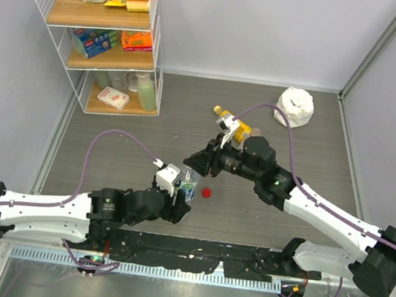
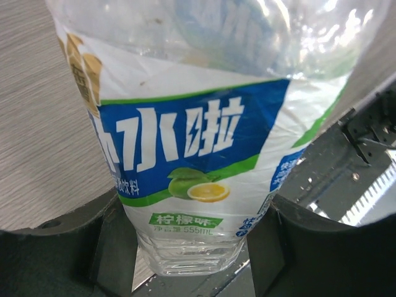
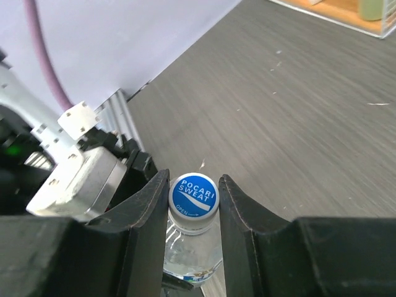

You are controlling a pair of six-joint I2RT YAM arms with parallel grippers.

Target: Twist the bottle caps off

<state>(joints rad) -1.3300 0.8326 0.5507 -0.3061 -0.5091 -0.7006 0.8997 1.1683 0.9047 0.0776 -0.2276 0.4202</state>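
My left gripper [image 1: 184, 194] is shut on the body of a clear bottle with a blue-white label [image 2: 198, 142], holding it upright; its fingers [image 2: 105, 241] press both sides near the base. My right gripper [image 3: 193, 204] comes from the right and is shut on that bottle's white cap with a blue top [image 3: 193, 194]. A red cap [image 1: 207, 192] lies loose on the table just right of the bottle. A yellow-orange bottle [image 1: 236, 129] lies behind my right arm, its yellow cap [image 1: 218, 110] pointing back left. The red-label bottle is out of view.
A white wire shelf [image 1: 100, 31] with packets and bottles stands at the back left. A crumpled white bag [image 1: 296, 107] sits at the back right. My left wrist body [image 3: 74, 179] is close beside the right fingers.
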